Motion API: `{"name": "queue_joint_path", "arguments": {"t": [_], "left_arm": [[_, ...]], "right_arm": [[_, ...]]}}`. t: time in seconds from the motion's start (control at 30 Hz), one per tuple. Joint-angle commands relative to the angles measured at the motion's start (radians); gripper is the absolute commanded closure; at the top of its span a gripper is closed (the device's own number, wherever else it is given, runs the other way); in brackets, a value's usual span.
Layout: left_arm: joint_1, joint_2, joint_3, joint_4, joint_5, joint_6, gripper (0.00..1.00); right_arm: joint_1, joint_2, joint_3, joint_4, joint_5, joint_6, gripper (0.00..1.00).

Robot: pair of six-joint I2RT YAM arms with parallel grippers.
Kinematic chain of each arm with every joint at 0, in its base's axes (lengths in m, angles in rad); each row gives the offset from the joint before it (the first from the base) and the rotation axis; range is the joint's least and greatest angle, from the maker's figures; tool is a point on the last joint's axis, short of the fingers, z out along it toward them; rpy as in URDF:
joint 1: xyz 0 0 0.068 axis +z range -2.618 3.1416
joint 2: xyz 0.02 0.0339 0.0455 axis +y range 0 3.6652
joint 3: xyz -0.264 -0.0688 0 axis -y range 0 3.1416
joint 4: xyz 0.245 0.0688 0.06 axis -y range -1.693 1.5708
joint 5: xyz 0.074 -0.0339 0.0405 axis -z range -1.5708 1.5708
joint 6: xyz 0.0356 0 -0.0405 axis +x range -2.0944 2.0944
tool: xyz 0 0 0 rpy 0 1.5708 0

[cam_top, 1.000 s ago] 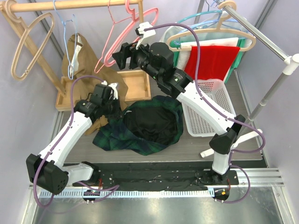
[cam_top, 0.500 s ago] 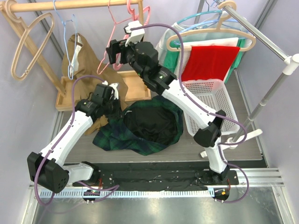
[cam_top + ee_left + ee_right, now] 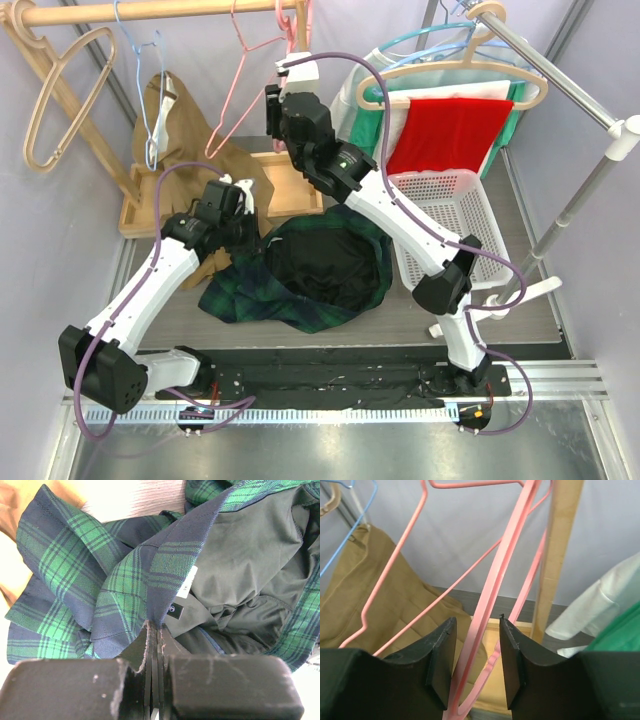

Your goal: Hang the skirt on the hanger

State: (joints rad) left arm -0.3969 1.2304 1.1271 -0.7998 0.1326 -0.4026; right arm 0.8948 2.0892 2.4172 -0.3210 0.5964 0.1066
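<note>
The skirt (image 3: 320, 270), green and navy plaid with a dark lining, lies crumpled on the table. My left gripper (image 3: 244, 238) is shut on the skirt (image 3: 125, 580) at its waistband edge, and the left gripper (image 3: 154, 627) has plaid cloth pinched at its tips. The pink hanger (image 3: 238, 95) hangs from the wooden rail at the back. My right gripper (image 3: 271, 103) is raised at that hanger's right side. In the right wrist view the right gripper (image 3: 475, 622) stands open, with an arm of the pink hanger (image 3: 492, 585) passing between its fingers, close to the left one.
A wooden rack (image 3: 150, 11) carries a beige hanger (image 3: 60, 95) and a blue hanger (image 3: 150, 110). A tan garment (image 3: 165, 125) lies under them by a wooden tray (image 3: 290, 182). A white basket (image 3: 450, 225) and a red garment (image 3: 450, 130) on a metal rack (image 3: 560, 80) stand at the right.
My right gripper has swung down to the pink hanger, and its jaws have narrowed around the hanger's arm. The left gripper and skirt have not moved.
</note>
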Motion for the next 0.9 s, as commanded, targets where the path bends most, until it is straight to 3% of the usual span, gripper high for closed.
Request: {"name": "queue_joint_path", "arguments": {"t": [0.0,0.1,0.27,0.33,0.47,0.53,0.87], "left_arm": [[0.004,-0.002,-0.004,0.036,0.013,0.022,1.0],[0.004,-0.002,-0.01,0.039,0.015,0.022,1.0],[0.004,-0.005,-0.018,0.044,0.018,0.021,1.0],[0.006,-0.006,-0.021,0.045,0.019,0.021,1.0],[0.006,-0.008,-0.026,0.048,0.022,0.016,1.0],[0.004,-0.008,-0.026,0.048,0.022,0.016,1.0],[0.004,-0.017,-0.033,0.056,0.016,0.005,1.0]], "right_arm": [[0.006,-0.073,0.045,-0.047,0.126,-0.044,0.55],[0.006,-0.083,0.037,-0.069,0.166,-0.062,0.52],[0.003,-0.107,0.022,-0.081,0.25,-0.091,0.55],[0.006,-0.118,0.02,-0.081,0.284,-0.102,0.62],[0.006,-0.127,0.022,-0.063,0.324,-0.136,0.9],[0.004,-0.129,0.023,-0.055,0.321,-0.149,0.99],[0.003,-0.164,-0.006,0.04,0.227,-0.214,0.99]]}}
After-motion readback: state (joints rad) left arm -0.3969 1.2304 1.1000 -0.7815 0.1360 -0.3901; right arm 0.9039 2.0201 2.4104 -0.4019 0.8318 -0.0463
